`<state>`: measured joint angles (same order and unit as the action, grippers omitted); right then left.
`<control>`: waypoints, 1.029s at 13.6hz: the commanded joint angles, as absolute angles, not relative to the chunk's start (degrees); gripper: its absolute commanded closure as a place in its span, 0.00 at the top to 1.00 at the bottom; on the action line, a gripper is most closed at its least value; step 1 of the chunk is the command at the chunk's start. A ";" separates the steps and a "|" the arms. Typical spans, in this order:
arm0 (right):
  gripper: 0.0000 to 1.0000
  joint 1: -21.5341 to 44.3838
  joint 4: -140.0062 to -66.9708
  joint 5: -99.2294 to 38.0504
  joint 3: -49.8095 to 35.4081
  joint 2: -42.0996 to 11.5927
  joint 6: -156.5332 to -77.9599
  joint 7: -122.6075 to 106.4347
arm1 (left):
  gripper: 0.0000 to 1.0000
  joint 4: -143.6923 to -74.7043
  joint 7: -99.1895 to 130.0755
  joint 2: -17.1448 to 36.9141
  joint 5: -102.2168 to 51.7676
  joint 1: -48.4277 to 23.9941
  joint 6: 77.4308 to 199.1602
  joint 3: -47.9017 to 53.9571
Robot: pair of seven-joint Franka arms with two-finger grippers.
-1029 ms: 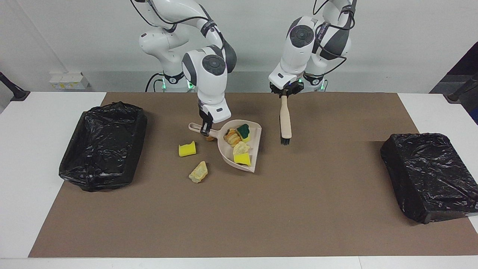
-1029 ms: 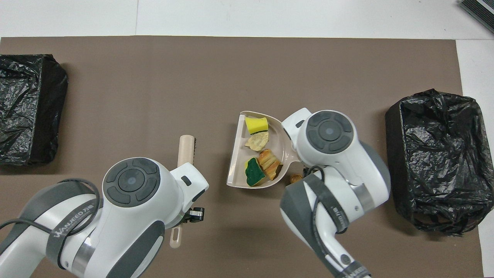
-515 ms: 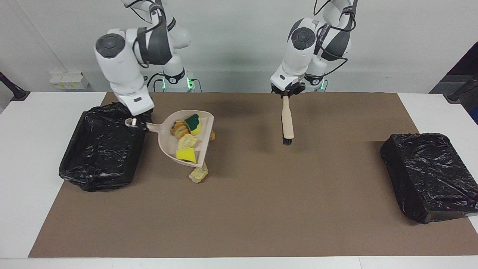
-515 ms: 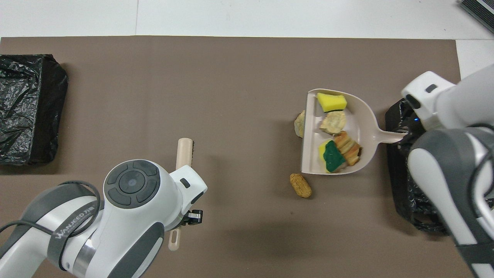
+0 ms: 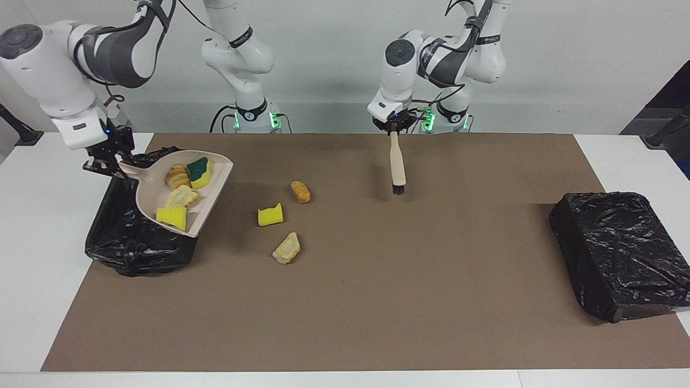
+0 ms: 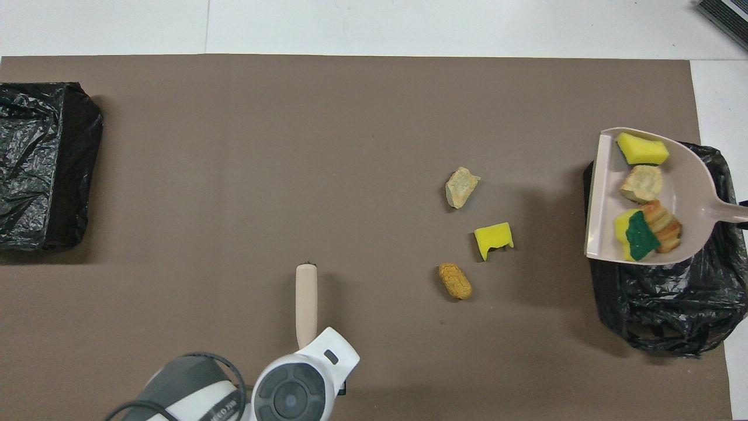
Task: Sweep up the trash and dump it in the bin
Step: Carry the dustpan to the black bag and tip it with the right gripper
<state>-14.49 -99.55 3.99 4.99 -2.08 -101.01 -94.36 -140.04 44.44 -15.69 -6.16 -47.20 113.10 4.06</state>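
Beige dustpan [image 5: 183,189] carrying trash [image 5: 185,186] hangs level over the bin [image 5: 129,237], the outstretched right gripper [image 5: 108,161] clamped on its handle, while the left gripper [image 5: 394,128], pointing down, grips a brush [image 5: 397,164].

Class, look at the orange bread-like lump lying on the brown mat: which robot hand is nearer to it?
Left. The left hand, shut on the brush, hangs some way off the orange lump, but nearer. The right hand holds the dustpan over the black bin at the right arm's end.

Facing view high, overhead view steep (both share the brown mat [image 5: 377,280]).
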 commanded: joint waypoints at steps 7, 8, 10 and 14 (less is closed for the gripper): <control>0.00 -19.43 -101.07 31.35 4.13 -5.54 -113.99 -98.10 | 0.00 -148.45 52.74 -16.36 -7.37 -56.95 124.10 3.34; 0.00 -18.21 -101.42 33.99 4.13 -5.45 -114.08 -97.83 | 0.00 -148.45 52.73 -15.74 -8.25 -57.04 124.01 3.34; 0.00 -16.27 -102.65 38.30 4.13 -4.84 -113.47 -93.46 | 0.00 -148.45 52.47 -15.64 -8.44 -56.95 124.10 3.34; 0.00 -15.21 -106.26 41.22 3.87 -2.55 -113.12 -90.61 | 0.03 -148.54 52.47 -15.56 -9.57 -56.34 123.84 3.25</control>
<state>-14.81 -103.56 39.49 4.30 -5.06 -113.03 -91.67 -147.46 52.37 -14.97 -8.07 -55.95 122.65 3.91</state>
